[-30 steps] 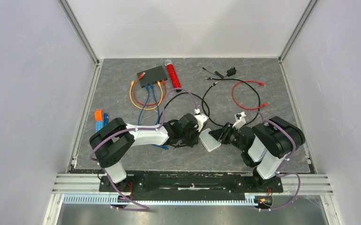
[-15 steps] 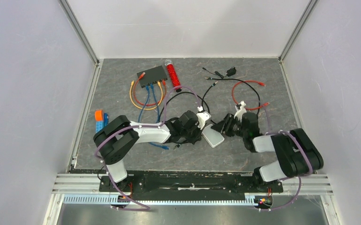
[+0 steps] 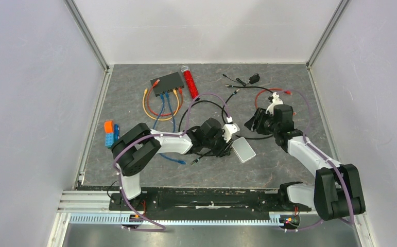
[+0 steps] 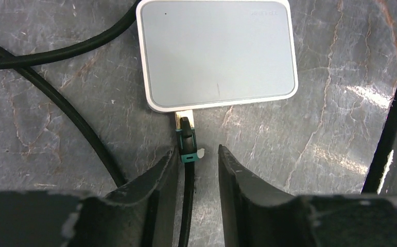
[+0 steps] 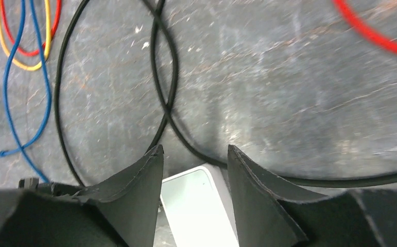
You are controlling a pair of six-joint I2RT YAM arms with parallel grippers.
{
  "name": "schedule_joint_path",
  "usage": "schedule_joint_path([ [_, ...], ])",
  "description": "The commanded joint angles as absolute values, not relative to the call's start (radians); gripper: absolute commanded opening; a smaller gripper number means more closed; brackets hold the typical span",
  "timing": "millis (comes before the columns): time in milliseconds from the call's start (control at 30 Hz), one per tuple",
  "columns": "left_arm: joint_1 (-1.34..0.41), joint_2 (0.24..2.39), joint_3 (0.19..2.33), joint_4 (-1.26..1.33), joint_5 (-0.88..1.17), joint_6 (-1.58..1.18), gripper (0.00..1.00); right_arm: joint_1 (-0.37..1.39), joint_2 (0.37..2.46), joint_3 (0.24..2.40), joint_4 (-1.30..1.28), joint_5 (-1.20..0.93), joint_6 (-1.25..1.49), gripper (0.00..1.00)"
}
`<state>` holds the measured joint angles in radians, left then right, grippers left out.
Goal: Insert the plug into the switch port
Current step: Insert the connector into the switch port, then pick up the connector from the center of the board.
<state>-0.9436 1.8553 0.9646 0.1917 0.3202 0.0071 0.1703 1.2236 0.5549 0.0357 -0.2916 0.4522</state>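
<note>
Left gripper (image 4: 197,153): fingers (image 4: 152,193) spread, pinching nothing, flanking a thin black lead (image 4: 186,206) lying close along the inner face of one, with a clear gap on the other side. Just ahead of the tips, the plug (image 4: 186,141), green-booted, its nose in a socket on the near edge of the white box (image 4: 217,51), flat on the grey mat (image 4: 340,103). Off to one side, a thicker black cable (image 4: 57,98) curving past the box's corner. Right gripper (image 5: 194,152): fingers (image 5: 134,190) likewise parted and empty, a corner of the white box showing low in the gap, loops of black cable crossing on the mat beyond the tips. Further out, a red cable (image 5: 371,31) on one side and a blue cable (image 5: 29,87) on the other. The switch port (image 3: 169,91): the socket on the near edge of the white box, with the plug's nose in it. On the flat black box towards the far left of the mat, single sockets too small to tell apart, with coloured leads already in several. Red tube (image 3: 190,83) just beside that box.
</note>
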Motion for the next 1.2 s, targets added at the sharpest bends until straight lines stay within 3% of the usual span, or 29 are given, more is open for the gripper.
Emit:
schedule_joint_path([
  [0,-0.928,1.788,0.994,0.196,0.334,0.043,0.41,0.129,1.219,0.650,-0.047,-0.167,0.367,0.51],
  [67,-0.917,1.760,1.000,0.175,0.301,-0.003,0.47,0.111,1.236,0.665,-0.051,-0.098,0.341,0.52],
  [133,-0.901,1.731,1.025,0.104,0.258,-0.066,0.69,0.091,1.261,0.694,-0.062,-0.017,0.304,0.54],
  [200,-0.879,1.682,1.040,0.035,0.212,-0.113,0.73,0.054,1.295,0.737,-0.103,0.086,0.336,0.56],
  [367,-0.865,1.524,1.046,-0.156,0.103,-0.095,0.76,-0.077,1.399,0.824,-0.136,0.215,0.478,0.55],
  [600,-0.820,1.372,1.126,-0.520,-0.142,-0.043,0.79,-0.204,1.585,0.962,-0.140,0.189,0.576,0.52],
  [1067,-0.792,1.143,1.004,-0.511,-0.076,0.054,0.79,-0.250,1.763,0.979,-0.103,0.215,0.674,0.51],
  [1167,-0.792,1.143,1.003,-0.509,-0.064,0.056,0.79,-0.255,1.772,0.956,-0.062,0.209,0.681,0.45],
])
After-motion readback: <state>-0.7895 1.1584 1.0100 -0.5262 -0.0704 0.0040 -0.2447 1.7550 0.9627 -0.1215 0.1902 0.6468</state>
